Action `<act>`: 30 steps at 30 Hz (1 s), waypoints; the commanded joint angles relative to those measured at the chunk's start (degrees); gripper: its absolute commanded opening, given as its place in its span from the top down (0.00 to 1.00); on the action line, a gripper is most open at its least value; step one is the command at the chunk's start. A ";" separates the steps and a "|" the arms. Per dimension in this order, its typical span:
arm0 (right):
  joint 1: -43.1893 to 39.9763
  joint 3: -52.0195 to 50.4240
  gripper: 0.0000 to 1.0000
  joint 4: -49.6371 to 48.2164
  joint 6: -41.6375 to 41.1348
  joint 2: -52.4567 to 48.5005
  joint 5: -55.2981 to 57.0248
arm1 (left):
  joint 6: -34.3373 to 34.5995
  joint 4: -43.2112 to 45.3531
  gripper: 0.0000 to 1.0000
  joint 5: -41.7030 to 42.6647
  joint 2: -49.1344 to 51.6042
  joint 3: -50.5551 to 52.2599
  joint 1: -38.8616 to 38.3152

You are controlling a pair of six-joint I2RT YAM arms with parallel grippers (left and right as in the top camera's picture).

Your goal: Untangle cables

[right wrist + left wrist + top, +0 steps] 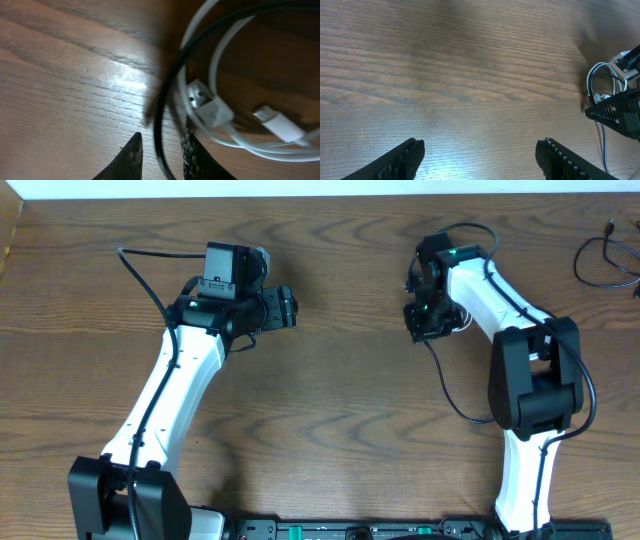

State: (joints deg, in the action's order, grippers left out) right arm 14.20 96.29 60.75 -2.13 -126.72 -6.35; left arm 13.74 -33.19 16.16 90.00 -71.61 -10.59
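In the right wrist view a thin black cable [159, 125] runs between the fingers of my right gripper [161, 135], with a narrow gap showing on each side. The white cable [200, 50] loops just beyond, crossed by the black one, and its two plugs [207, 102] lie on the wood. From overhead, the right gripper [420, 328] points down at the table's far middle, with a bit of the white cable [462, 320] beside it. My left gripper [290, 308] hovers to the left, wide open and empty [480, 145]; its camera sees the white loop [594, 75] at the right.
A dark wooden table [330, 410] fills all the views. Another thin black wire [600, 260] lies at the far right corner. The table's far edge [320, 194] runs along the top of the overhead view. Both arm bases stand at the near edge.
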 commanded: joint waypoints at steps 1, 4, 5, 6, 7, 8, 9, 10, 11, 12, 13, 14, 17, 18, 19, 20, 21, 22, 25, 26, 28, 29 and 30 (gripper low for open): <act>1.14 -0.50 0.79 0.07 -1.07 0.04 0.85 | 0.55 -0.17 0.24 -0.17 -0.90 0.02 0.24; 2.10 -2.14 0.79 -1.16 -1.05 0.04 0.87 | 0.55 -0.22 0.24 -0.17 -0.83 0.02 0.24; 2.38 -3.04 0.87 -1.99 -1.07 0.04 0.87 | 0.55 -0.22 0.24 -0.17 -0.79 0.07 0.24; 2.47 -3.28 0.98 -2.19 -1.14 0.04 0.85 | 0.55 -0.22 0.24 -0.20 -0.76 0.09 0.24; 2.54 -3.30 0.99 -2.36 -2.16 0.04 0.85 | 0.55 -0.22 0.24 -0.17 -0.72 0.13 0.24; 2.54 -2.95 0.99 -2.73 -2.36 0.35 0.46 | 0.55 -0.20 0.24 -0.20 -0.50 0.13 0.24; 2.54 -2.45 0.99 -2.56 -2.34 0.61 -0.20 | 0.55 -0.20 0.24 -0.20 -0.35 0.13 0.24; 2.54 -1.31 0.99 -1.68 -2.27 1.53 -2.23 | 0.55 -0.20 0.24 -0.20 -0.24 0.13 0.24; 2.54 0.57 0.99 -0.50 -1.16 3.19 -5.68 | 0.55 -0.20 0.24 -0.20 -0.15 0.13 0.24; 2.54 1.95 0.99 0.20 0.37 4.55 -8.92 | 0.55 -0.20 0.24 -0.20 -0.15 0.13 0.24; 2.51 3.43 0.99 0.87 1.92 6.34 -12.94 | 0.52 -0.20 0.24 -0.20 -0.15 0.13 0.24; 2.51 5.57 0.99 1.55 4.13 9.03 -18.97 | 0.52 -0.17 0.23 -0.20 -0.15 0.13 0.24; 2.51 10.58 0.99 1.95 6.49 16.61 -28.24 | 0.52 -0.20 0.23 -0.17 -0.15 0.13 0.24; 2.51 11.65 0.99 1.86 6.45 18.78 -28.85 | 0.52 -0.20 0.23 -0.20 -0.15 0.13 0.24; 2.51 13.07 0.99 1.84 5.90 21.84 -29.18 | 0.52 -0.20 0.23 -0.17 -0.15 0.13 0.24; 2.47 13.84 0.99 1.81 5.51 24.02 -29.18 | 0.52 -0.20 0.23 -0.17 -0.15 0.13 0.24; 2.32 14.64 0.99 1.66 5.38 27.15 -29.16 | 0.52 -0.20 0.23 -0.17 -0.15 0.13 0.24; 2.12 14.95 0.99 1.51 5.38 28.92 -29.03 | 0.52 -0.20 0.23 -0.20 -0.15 0.13 0.24; 1.22 15.78 0.99 0.70 3.52 34.14 -25.64 | 0.52 -0.20 0.23 -0.20 -0.15 0.13 0.24; 0.72 15.91 0.99 0.28 2.64 35.89 -23.34 | 0.52 -0.20 0.23 -0.20 -0.15 0.13 0.24; -0.31 15.91 0.99 -0.55 0.33 38.86 -17.88 | 0.52 -0.20 0.23 -0.20 -0.15 0.13 0.24; -1.46 15.91 0.99 -1.25 -1.25 41.27 -12.90 | 0.52 -0.20 0.23 -0.20 -0.15 0.13 0.24; -1.99 15.91 0.99 -1.49 -1.25 42.07 -11.37 | 0.52 -0.20 0.23 -0.17 -0.15 0.13 0.24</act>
State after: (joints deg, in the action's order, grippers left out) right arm 14.31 111.94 60.05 0.12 -87.33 -27.90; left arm 13.74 -33.21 16.16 90.00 -71.61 -10.59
